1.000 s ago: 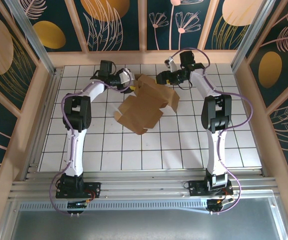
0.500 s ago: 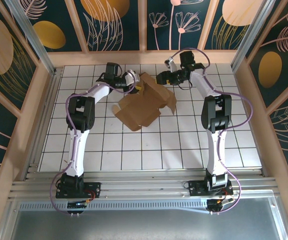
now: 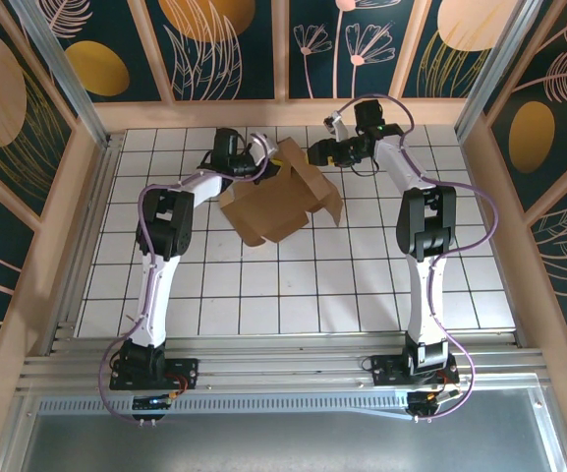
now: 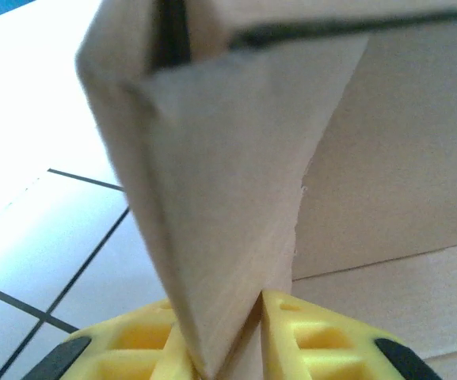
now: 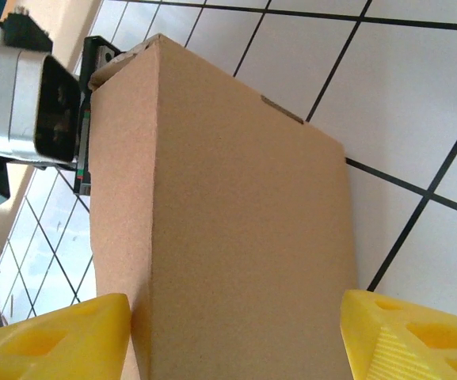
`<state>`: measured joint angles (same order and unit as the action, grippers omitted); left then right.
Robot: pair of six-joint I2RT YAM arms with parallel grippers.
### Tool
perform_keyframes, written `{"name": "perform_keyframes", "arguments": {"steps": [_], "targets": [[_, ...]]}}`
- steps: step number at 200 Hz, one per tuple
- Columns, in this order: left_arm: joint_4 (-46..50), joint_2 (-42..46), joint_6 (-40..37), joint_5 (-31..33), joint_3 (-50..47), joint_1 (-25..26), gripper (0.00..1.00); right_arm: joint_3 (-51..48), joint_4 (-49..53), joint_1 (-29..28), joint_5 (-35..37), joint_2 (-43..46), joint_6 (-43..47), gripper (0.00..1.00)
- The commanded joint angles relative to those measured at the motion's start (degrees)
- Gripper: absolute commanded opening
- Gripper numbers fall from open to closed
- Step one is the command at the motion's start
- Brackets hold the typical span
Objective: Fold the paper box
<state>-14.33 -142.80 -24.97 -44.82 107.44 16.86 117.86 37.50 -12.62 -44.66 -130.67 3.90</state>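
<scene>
The paper box [image 3: 278, 205] is a brown, half-folded cardboard sheet at the back middle of the tiled table, with its flaps raised. My left gripper [image 3: 263, 165] is at its back left corner. In the left wrist view the left gripper [image 4: 220, 321] is shut on a folded flap of the paper box [image 4: 228, 198], which stands up between the yellow fingers [image 4: 315, 332]. My right gripper [image 3: 314, 152] is at the box's back right edge. In the right wrist view the right gripper [image 5: 236, 305] stands open and wide, with a panel of the paper box [image 5: 236, 198] spanning the gap between its fingers [image 5: 62, 336].
The white tiled table [image 3: 362, 285] stretches toward the near edge in front of the box. Wooden rails and patterned walls [image 3: 283, 108] close the back and both sides. The left arm's wrist body [image 5: 30, 103] sits just beyond the box in the right wrist view.
The left gripper has shut onto a flap and moved right along the back. The box has slid left and folded up more. The right gripper has stayed in place.
</scene>
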Motion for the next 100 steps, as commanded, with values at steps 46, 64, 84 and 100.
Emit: {"name": "perform_keyframes", "arguments": {"steps": [46, 64, 84, 100], "targets": [[-2.93, -0.28, 3.49, 6.87, 2.42, 3.01, 0.02, 0.44, 0.87, 0.13, 0.98, -2.22, -0.80, 0.71], [-2.85, -0.28, 3.71, 11.21, 2.43, 4.01, 0.00, 0.37, 0.26, 0.18, 0.98, -2.29, -1.56, 0.71], [-2.59, -0.37, 4.00, 16.01, 2.60, 5.16, 0.05, 0.34, 0.03, 0.25, 0.89, -2.46, -1.97, 0.71], [-2.24, -0.95, 4.23, 18.02, 3.60, 5.55, 0.24, 0.21, 0.03, 0.33, 0.90, -2.48, -2.04, 0.71]]}}
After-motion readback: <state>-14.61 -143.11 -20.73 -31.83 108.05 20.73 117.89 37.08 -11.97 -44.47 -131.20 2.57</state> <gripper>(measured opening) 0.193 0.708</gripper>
